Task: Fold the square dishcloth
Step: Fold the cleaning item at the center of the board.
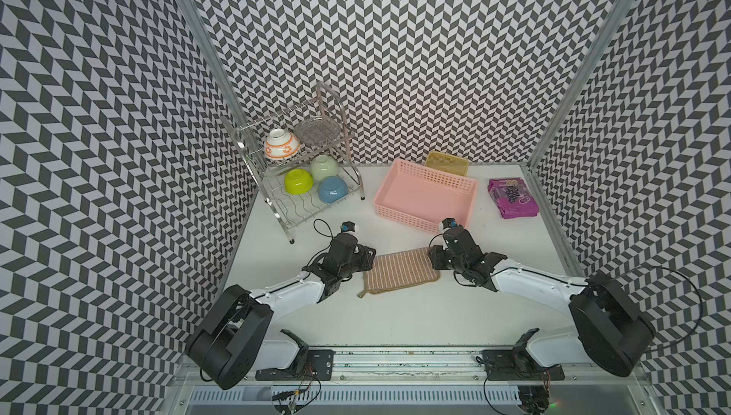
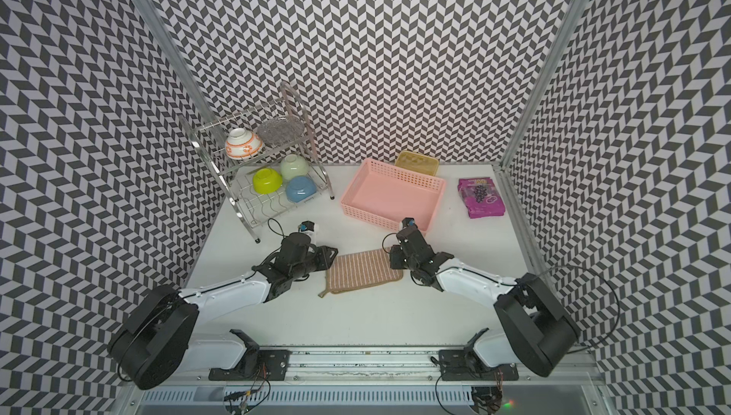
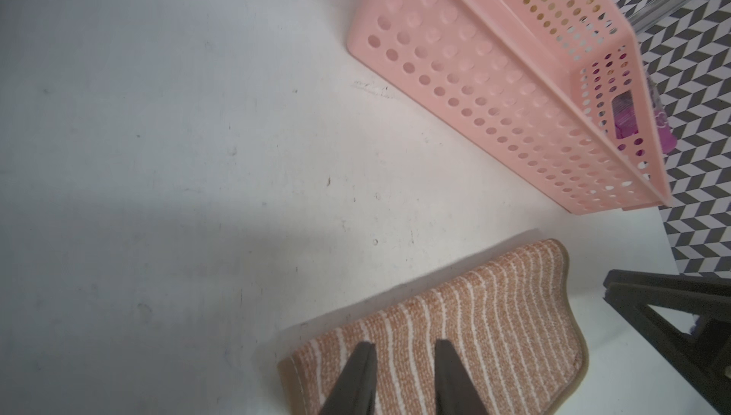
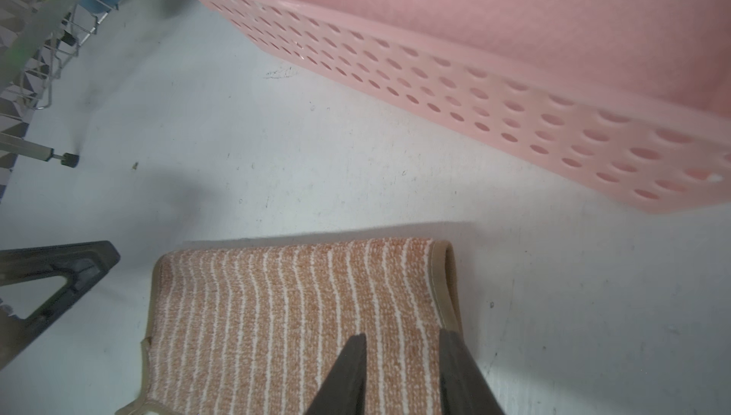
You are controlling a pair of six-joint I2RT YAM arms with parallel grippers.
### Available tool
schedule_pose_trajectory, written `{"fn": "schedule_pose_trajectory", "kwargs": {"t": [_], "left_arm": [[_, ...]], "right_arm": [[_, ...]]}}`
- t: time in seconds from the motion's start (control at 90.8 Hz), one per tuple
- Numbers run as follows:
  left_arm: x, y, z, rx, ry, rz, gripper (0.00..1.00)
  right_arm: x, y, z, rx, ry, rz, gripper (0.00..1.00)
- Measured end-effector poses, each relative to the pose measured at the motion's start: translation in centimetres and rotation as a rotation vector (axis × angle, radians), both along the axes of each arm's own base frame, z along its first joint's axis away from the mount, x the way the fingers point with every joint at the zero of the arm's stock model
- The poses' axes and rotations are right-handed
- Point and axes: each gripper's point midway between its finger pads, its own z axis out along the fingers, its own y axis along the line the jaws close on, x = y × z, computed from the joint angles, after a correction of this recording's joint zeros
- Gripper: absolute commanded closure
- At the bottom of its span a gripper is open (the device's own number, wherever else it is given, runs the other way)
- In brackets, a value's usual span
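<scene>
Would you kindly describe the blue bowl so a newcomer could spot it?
Find the metal dish rack in the far left corner of the table. Three upturned bowls sit on its lower shelf; the blue bowl is the only blue one, beside a lime bowl and a pale green bowl.

Four bowls (image 1: 281, 144), one rack (image 1: 277, 211), one basket (image 1: 411, 217), one dishcloth (image 1: 401, 270), one packet (image 1: 512, 197), one plate (image 1: 317, 130), one tray (image 1: 447, 163).

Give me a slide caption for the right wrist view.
Right tool, jaws apart, above the folded square dishcloth, with the pink basket beyond.
</scene>
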Motion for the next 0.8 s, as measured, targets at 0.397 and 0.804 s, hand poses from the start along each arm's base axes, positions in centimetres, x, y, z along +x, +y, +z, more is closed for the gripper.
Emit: {"fn": "schedule_pose_trajectory", "kwargs": {"t": [0.397, 0.804], "left_arm": [[-1.7, 0.9, -0.4, -0.016, 0.047, 0.022, 0.7], [-5.5, 2.2, -4.0, 0.021, 0.158, 0.033, 0.69]], "right_arm": [[-2.4, -1.0, -2.6, -0.02, 0.114, -0.007, 0.62], [-3.2, -1.4, -4.6, -0.037, 0.186, -0.016, 0.63]]}}
